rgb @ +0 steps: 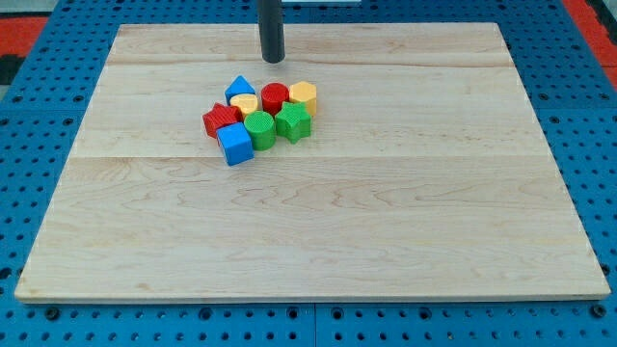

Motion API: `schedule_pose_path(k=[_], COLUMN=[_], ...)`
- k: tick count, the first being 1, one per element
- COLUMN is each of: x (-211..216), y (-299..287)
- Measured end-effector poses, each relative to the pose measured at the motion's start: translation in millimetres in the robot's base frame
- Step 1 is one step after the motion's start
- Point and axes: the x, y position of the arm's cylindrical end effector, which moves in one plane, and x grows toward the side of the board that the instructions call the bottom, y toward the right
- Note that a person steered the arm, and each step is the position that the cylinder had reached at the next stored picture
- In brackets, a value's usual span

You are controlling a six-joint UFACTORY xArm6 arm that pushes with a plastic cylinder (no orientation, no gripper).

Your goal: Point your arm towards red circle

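The blocks sit packed in one cluster on the pale wooden tabletop (405, 222), a little toward the view's top and left of centre. Going from the view's left: a red block (221, 120) of jagged, star-like outline, a blue cube (234, 144) below it, a blue triangular block (240, 89) at the cluster's top, a yellow round block (244, 104), and a green cylinder (259, 128).

Next comes the red circle (275, 96), a short upright cylinder with a ribbed top face, in the cluster's top row. It touches or nearly touches the yellow round block on its left and the yellow hexagonal block (303, 96) on its right, with the green star-shaped block (293, 122) just below.

It looks small, rigid and light, likely to slide easily on smooth wood, so any contact would probably shove its neighbours too. Its only free side faces the view's top, which seems the sensible approach.

The arm has no jaws, only a dark rod. The robot's tip (274, 60) rests just above the red circle, near but apart, with bare wood between.
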Motion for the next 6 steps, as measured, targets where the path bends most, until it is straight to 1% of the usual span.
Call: schedule_pose_path(k=[1, 2, 3, 5, 6], x=[0.0, 0.0, 11.1, 72.1, 91.2], y=[0.9, 16.8, 25.4, 1.6, 2.3])
